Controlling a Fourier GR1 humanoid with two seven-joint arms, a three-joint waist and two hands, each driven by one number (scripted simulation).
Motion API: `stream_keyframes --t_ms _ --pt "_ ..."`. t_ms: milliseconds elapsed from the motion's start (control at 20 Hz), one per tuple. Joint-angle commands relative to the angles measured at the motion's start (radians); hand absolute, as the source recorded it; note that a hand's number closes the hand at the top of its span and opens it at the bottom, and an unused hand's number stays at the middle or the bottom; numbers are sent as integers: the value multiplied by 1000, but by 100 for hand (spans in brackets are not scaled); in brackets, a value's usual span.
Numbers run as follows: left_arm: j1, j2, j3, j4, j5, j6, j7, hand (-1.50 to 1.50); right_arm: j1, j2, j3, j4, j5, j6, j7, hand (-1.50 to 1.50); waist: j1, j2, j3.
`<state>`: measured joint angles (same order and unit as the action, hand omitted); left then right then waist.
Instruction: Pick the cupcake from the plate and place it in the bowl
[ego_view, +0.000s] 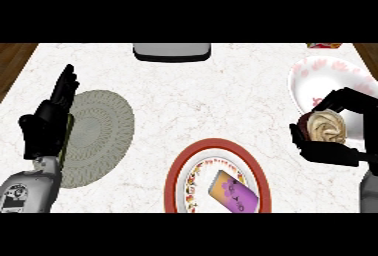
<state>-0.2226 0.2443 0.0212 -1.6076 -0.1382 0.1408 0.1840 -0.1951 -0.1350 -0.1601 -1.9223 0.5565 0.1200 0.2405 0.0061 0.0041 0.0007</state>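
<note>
My right hand (336, 152) curls round the tan swirl-topped cupcake (328, 127) at the near edge of the white pink-flowered bowl (325, 75), so letting go here could, I judge, tip it off the rim onto the marble counter (207, 100).

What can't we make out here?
Head view:
- cupcake: base hidden by the right hand curled round it; whether it touches the bowl is unclear.
- bowl: right part cut off by the edge, near part hidden by the hand.
- grey object, top edge: cut off, unidentifiable.
- red item, top right: only a sliver shows.
- plate: near rim cut off at the bottom.
</note>
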Motion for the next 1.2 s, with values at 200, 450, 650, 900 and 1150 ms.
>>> stream_keyframes --t_ms 200,450,650,900,1150 --pt "16 -14 -24 -84 -13 -8 44 0 -200 -201 -165 445 72 -116 -241 150 18 0 0" --pt "-7 3 17 22 3 -27 -33 0 -280 -260 -179 725 202 -296 -375 150 21 7 0" --pt "-37 -13 5 35 -9 -22 -12 0 -380 -270 -223 1040 207 -444 -518 150 27 10 1" --pt "-24 -17 -4 -13 -18 -18 4 0 -509 -369 -314 1326 115 -354 -575 150 44 13 3" --pt "-17 -41 -9 44 -31 -2 -47 0 -561 -361 -347 1479 46 -269 -706 -150 45 17 3"
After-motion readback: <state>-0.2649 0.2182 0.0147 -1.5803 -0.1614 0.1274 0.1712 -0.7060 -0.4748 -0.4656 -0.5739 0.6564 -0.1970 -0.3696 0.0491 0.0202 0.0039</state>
